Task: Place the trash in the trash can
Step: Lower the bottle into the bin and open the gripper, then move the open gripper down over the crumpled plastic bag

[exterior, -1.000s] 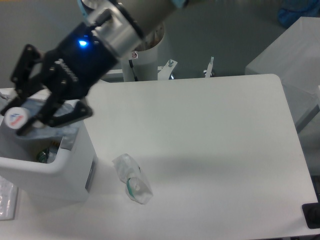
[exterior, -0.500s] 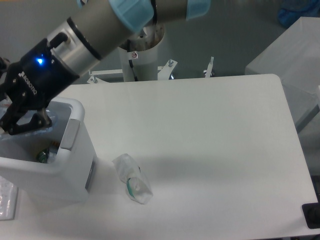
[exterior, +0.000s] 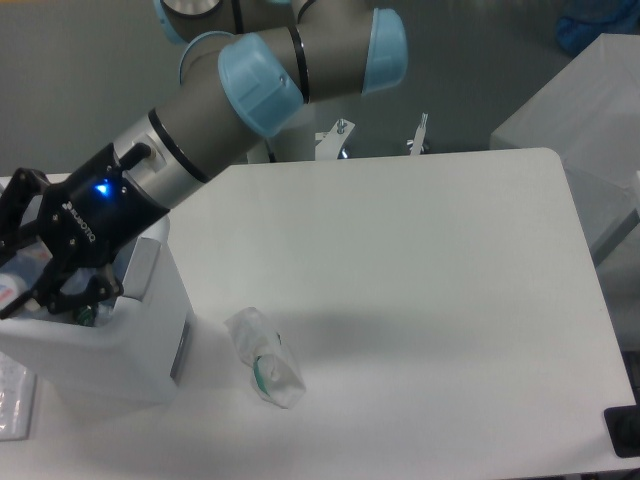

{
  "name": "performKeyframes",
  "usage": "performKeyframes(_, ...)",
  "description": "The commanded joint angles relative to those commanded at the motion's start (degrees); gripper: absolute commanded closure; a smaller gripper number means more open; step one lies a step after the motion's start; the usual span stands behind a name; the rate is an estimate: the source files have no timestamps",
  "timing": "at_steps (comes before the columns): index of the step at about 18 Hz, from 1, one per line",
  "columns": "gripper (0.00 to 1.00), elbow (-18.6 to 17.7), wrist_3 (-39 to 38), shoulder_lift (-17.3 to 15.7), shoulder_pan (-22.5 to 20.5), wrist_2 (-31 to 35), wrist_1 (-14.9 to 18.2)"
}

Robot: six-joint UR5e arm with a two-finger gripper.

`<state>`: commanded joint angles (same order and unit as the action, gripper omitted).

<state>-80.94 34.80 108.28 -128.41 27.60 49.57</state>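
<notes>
The white trash can [exterior: 120,345] sits at the table's left edge, and everything here is placed relative to it. Directly over its open top hangs the gripper [exterior: 30,285], its black fingers dipping toward the mouth and clamped on the crushed plastic water bottle [exterior: 18,285], whose blue-and-red label shows at the far left. The bottle is held low, partly inside the bin's rim; judging by that, the point is to let it fall straight in rather than bounce off the edge. Inside the can, beside the fingers, something small and green shows, too hidden to name. Right of the can, near it but not touching, lies the crumpled clear wrapper [exterior: 265,358] with its green piece, flat on the white table [exterior: 430,300]. That makes 1 trash item held at the bin and 2 not yet picked up, counting the clear plastic piece at the picture's left edge.
</notes>
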Motion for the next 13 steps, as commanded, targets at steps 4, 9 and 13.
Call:
performKeyframes(4,0.0,-3.9,1.0,-2.4,-0.3,0.3,-0.1)
performKeyframes(9,0.0,-3.1,0.4,-2.6,-5.4,10.6,0.2)
performKeyframes(13,0.0,-3.2,0.1,-1.2,-11.9,12.7,0.3)
